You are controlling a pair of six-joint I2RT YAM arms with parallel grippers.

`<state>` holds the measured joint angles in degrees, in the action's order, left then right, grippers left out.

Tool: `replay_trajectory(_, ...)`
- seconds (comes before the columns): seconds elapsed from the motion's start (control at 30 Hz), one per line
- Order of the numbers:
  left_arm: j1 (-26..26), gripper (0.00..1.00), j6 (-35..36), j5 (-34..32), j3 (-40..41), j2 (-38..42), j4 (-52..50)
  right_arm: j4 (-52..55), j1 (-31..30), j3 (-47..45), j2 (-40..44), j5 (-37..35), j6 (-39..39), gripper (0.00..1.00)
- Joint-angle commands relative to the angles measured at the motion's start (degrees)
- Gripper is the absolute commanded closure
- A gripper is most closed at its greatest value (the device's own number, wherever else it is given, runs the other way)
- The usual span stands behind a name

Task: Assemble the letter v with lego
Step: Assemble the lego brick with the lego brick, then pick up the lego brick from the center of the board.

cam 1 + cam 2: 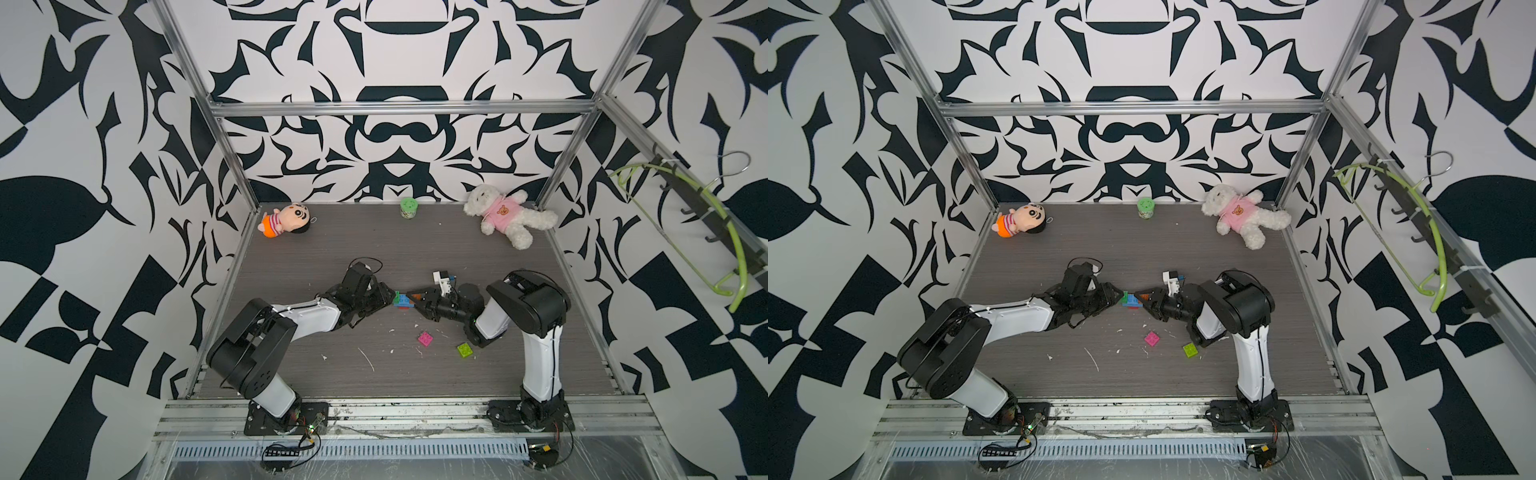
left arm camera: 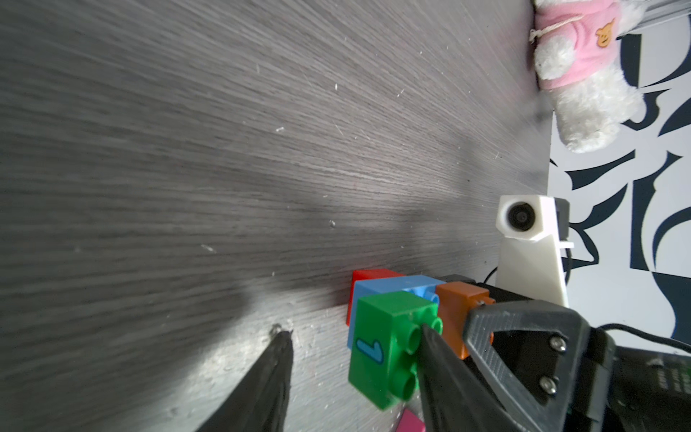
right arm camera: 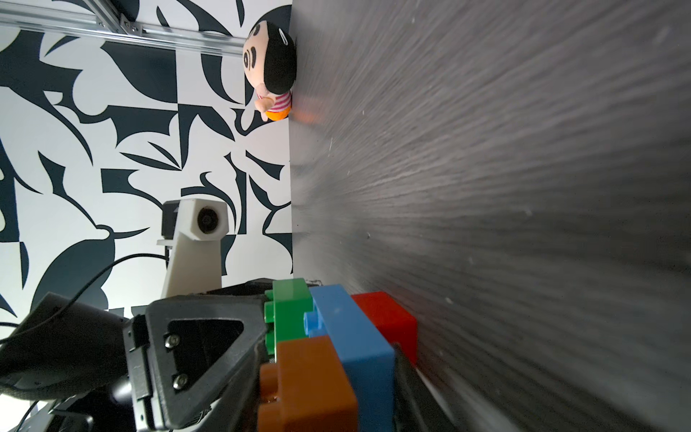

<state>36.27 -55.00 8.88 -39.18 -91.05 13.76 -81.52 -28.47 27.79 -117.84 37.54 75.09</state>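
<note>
Top views both show the two arms meeting tip to tip at the middle of the grey table (image 1: 332, 257), with the joined bricks (image 1: 402, 300) between them. The left wrist view gives the stack plainly. A red brick (image 2: 368, 276) is lowest, against the tabletop, with a longer blue brick (image 2: 385, 287) on it. A green brick (image 2: 385, 344) and an orange brick (image 2: 452, 310) sit side by side on the blue one's studs.

The left claw (image 2: 355, 333) stands apart. One finger (image 2: 445, 370) touches the green brick's studded face, and the other has a strip of bare table between it and the brick. The right claw (image 1: 412, 302) is clamped on the joined bricks, with one finger on the orange brick's studs. Its other finger is mostly hidden and seems to lie under the blue brick, beside the red.

A pink brick (image 1: 425, 338) and a lime brick (image 1: 465, 350) lie loose nearer the arm bases, apart from each other. A teddy bear (image 1: 509, 218), a doll (image 1: 284, 219) and a green pot (image 1: 409, 207) sit along the back edge.
</note>
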Motion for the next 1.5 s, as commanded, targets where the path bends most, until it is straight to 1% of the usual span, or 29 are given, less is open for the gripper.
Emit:
replay_trajectory(0.0, 1.0, 0.44, -0.4, 0.1, 2.4, -1.3, -4.8, 2.8, -0.2, -0.7, -1.3, -1.1, 0.3, 0.77)
replay_trajectory(0.2, 2.2, 0.44, 1.2, -0.9, 0.2, -2.1, -8.1, 2.8, -0.2, -0.7, -1.4, -1.2, 0.3, 0.77)
replay_trajectory(0.3, 2.1, 0.43, 0.8, -0.4, 0.5, -2.4, -7.2, 2.6, -0.2, -0.8, -1.4, -1.1, 0.3, 0.77)
replay_trajectory(0.37, 2.1, 0.38, 0.9, -0.2, 0.1, -1.5, -7.5, 2.5, -0.2, -0.9, -1.4, -1.0, 0.3, 0.76)
replay_trajectory(0.4, 2.2, 0.34, 1.2, -0.3, -0.5, -0.8, -8.4, 2.6, -0.2, -0.9, -1.3, -1.1, 0.4, 0.75)
replay_trajectory(0.47, 2.1, 0.22, 2.0, -0.8, -1.8, 0.5, -10.5, 2.6, -0.2, -0.9, -1.2, -1.1, 0.4, 0.73)
replay_trajectory(0.5, 2.0, 0.20, 2.5, -1.0, -2.3, 1.1, -11.5, 2.6, -0.2, -0.9, -1.0, -1.1, 0.4, 0.71)
replay_trajectory(0.6, 1.7, 0.05, 3.2, -1.1, -3.1, 2.6, -12.9, 2.9, -0.2, -1.0, -0.4, -1.3, 0.4, 0.71)
replay_trajectory(0.63, 1.4, 0.02, 3.4, -1.1, -3.0, 3.3, -13.1, 3.2, -0.2, -1.0, -0.1, -1.3, 0.3, 0.71)
replay_trajectory(0.83, -1.3, 0.01, 4.0, -1.5, -1.8, 9.3, -15.3, 4.9, -0.2, -0.4, 0.8, -1.0, -0.2, 0.72)
replay_trajectory(0.93, -1.0, 0.01, 6.4, -3.1, -2.8, 13.1, -18.8, 6.5, 0.0, 0.3, 1.3, -0.8, -0.8, 0.73)
replay_trajectory(0.97, -0.2, 0.01, 8.2, -3.1, -3.8, 13.8, -20.1, 7.1, -0.1, 0.5, 1.5, -0.6, -1.1, 0.73)
replay_trajectory(1.0, 1.9, 0.01, 11.0, -3.7, -5.8, 14.1, -22.5, 7.9, 0.0, 0.9, 1.8, -0.5, -1.3, 0.73)
replay_trajectory(1.03, 5.0, 0.02, 13.9, -5.6, -8.5, 13.9, -25.7, 8.6, -0.1, 1.1, 2.1, -0.5, -1.5, 0.73)
replay_trajectory(1.07, 8.3, 0.03, 17.5, -6.1, -11.0, 13.2, -27.9, 9.3, 0.0, 1.3, 2.4, -0.3, -1.7, 0.73)
replay_trajectory(1.1, 10.9, 0.05, 20.9, -5.2, -13.1, 12.3, -29.3, 10.0, 0.1, 1.4, 2.8, -0.2, -1.9, 0.74)
replay_trajectory(1.13, 13.8, 0.07, 23.3, -6.2, -15.4, 11.0, -31.5, 10.7, 0.2, 1.5, 3.2, -0.2, -2.3, 0.74)
replay_trajectory(1.17, 16.1, 0.10, 26.2, -5.7, -17.1, 9.4, -32.8, 11.7, 0.2, 1.7, 3.7, 0.0, -2.7, 0.74)
replay_trajectory(1.27, 21.9, 0.13, 31.4, -6.2, -20.6, 5.0, -34.5, 12.7, 0.7, 1.6, 4.5, 0.4, -3.2, 0.74)
replay_trajectory(1.33, 24.6, 0.14, 33.4, -5.7, -21.7, 2.7, -33.5, 13.0, 1.0, 1.5, 4.6, 0.8, -3.1, 0.74)
replay_trajectory(1.4, 26.2, 0.14, 34.8, -4.5, -22.9, 0.8, -33.5, 13.3, 1.4, 1.2, 4.9, 1.3, -3.2, 0.74)
replay_trajectory(1.43, 27.0, 0.19, 35.7, -3.9, -23.0, 0.2, -33.2, 13.3, 1.7, 0.9, 5.2, 1.3, -3.3, 0.74)
replay_trajectory(1.47, 27.8, 0.20, 36.8, -3.5, -23.0, -0.3, -33.0, 13.3, 2.1, 0.5, 5.4, 1.4, -3.4, 0.74)
